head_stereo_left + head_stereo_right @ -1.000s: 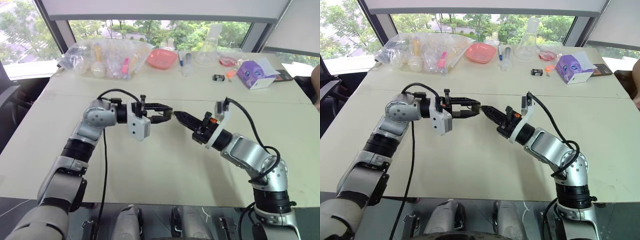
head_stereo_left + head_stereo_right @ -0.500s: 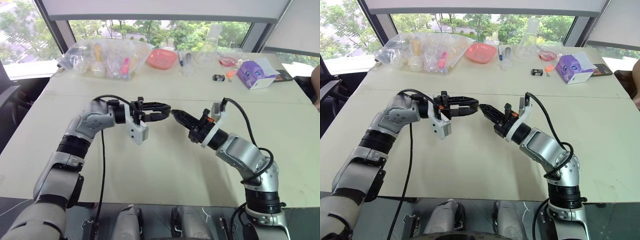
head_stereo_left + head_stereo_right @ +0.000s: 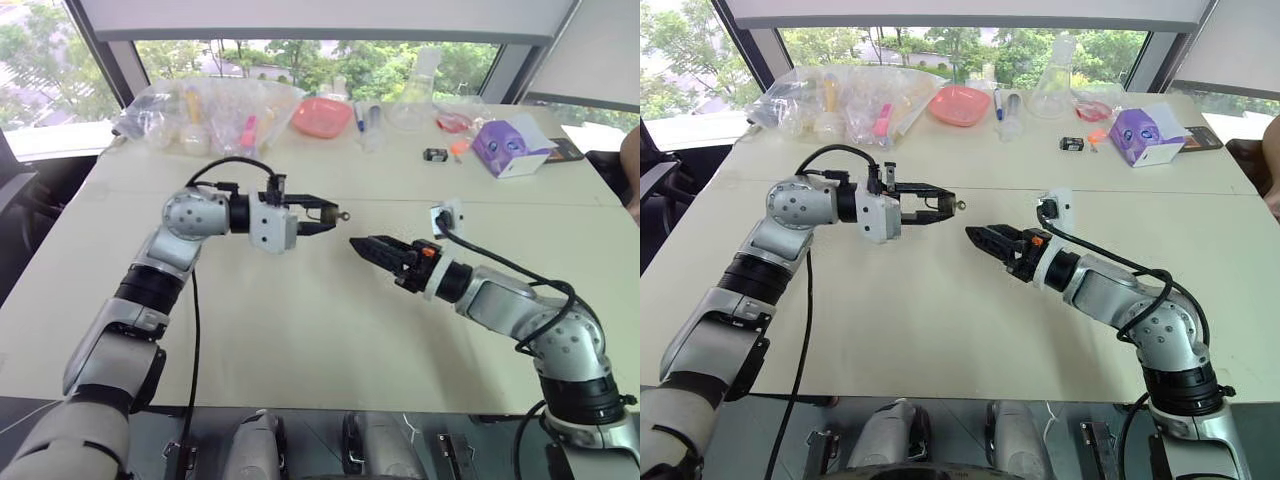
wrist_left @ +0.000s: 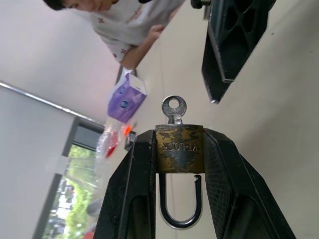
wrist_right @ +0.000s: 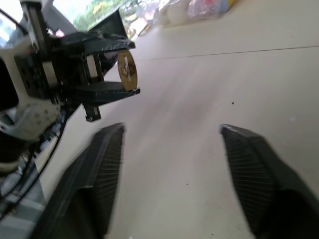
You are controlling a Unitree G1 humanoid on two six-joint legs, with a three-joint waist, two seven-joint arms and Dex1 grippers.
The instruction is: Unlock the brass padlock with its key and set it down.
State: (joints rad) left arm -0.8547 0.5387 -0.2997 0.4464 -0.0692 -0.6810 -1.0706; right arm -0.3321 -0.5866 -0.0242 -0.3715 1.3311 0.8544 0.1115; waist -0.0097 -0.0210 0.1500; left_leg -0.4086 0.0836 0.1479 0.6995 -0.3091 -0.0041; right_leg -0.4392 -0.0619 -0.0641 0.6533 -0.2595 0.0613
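left gripper (image 3: 322, 213) above the table (image 3: 330, 330), left of centre, clamping the brass padlock (image 4: 179, 148) between its fingers; key (image 4: 174, 108) projects from the padlock toward the right gripper (image 3: 368, 246). right gripper just beside, apart. purple box (image 3: 507, 147) and plastic bags (image 3: 205, 115) along far edge.

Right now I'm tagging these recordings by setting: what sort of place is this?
Probably an office or lab test room: a large pale table stands by wide windows with trees outside, and along its far edge lie a glass flask, a purple box and bagged odds and ends.
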